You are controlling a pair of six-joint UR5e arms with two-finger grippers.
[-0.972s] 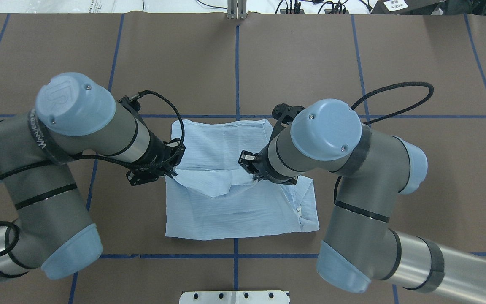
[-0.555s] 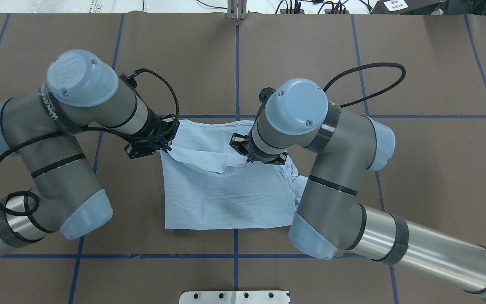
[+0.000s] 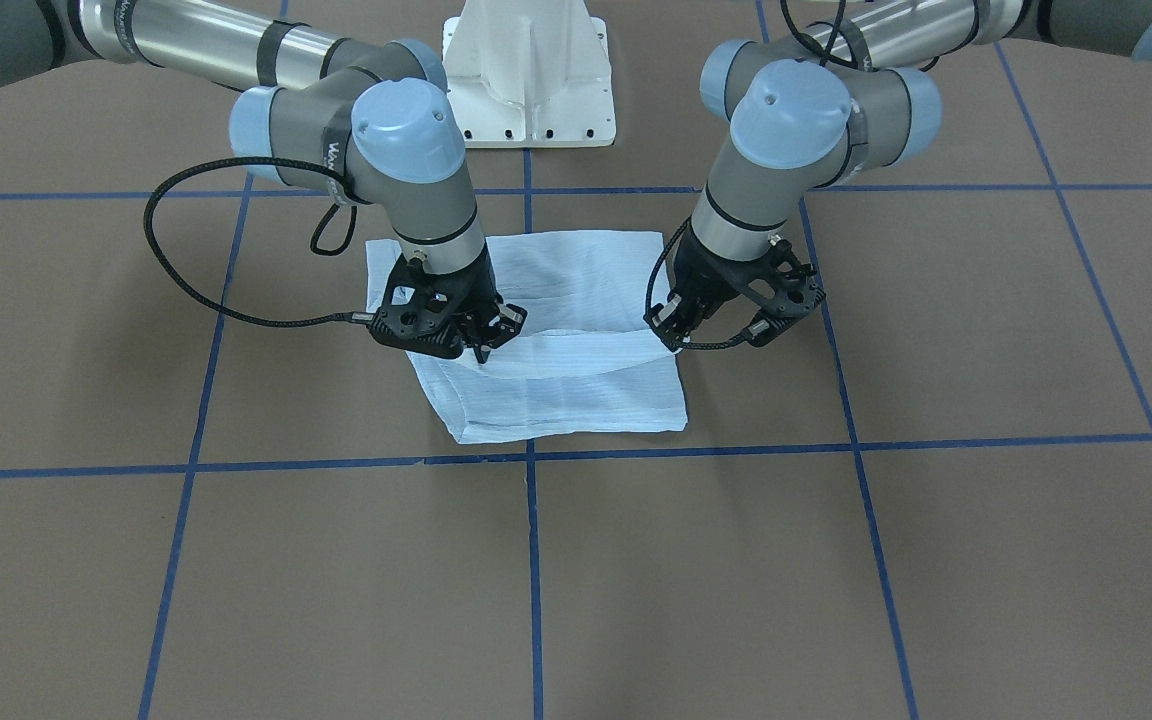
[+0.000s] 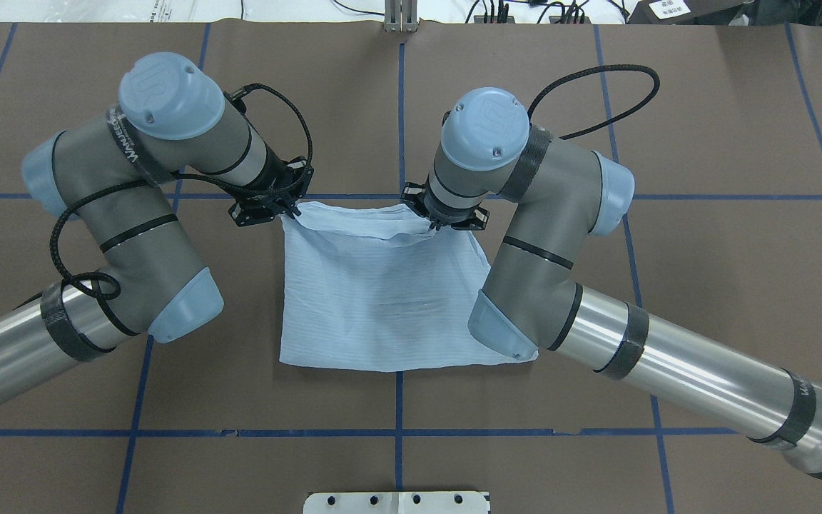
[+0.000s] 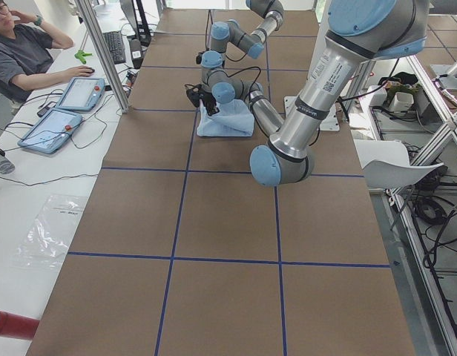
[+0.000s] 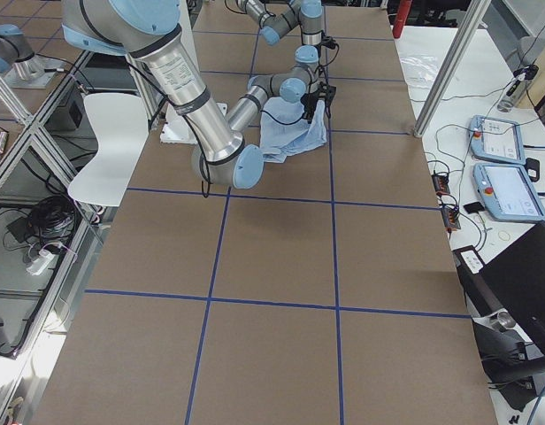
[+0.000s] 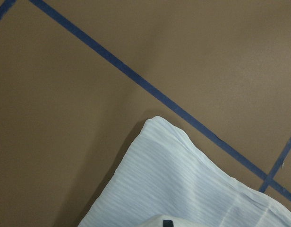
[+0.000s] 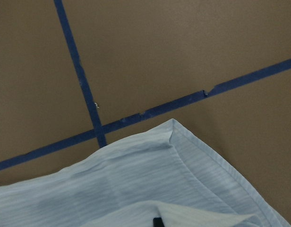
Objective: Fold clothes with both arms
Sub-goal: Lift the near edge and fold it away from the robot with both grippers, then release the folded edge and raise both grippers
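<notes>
A pale-blue crinkly striped shirt lies folded into a rough rectangle on the brown paper-covered tabletop, which is gridded with blue tape lines. It sits directly in front of the white metal pedestal base, between two grey tubular robot arms with light-blue joint caps.

The black two-finger left end effector is clamped on a corner of the shirt's top layer, at the edge farthest from the base, on the left arm side. The black two-finger right end effector pinches the matching far corner on the right arm side. That held edge is raised slightly and sags between the two grips, while the layers beneath lie flat. The shirt's edge nearest the base rests on the tabletop.

Each wrist camera looks down on a lower corner of the shirt near the tape. Across the tabletop from the base, a seated person in a grey top is at a white side desk.
</notes>
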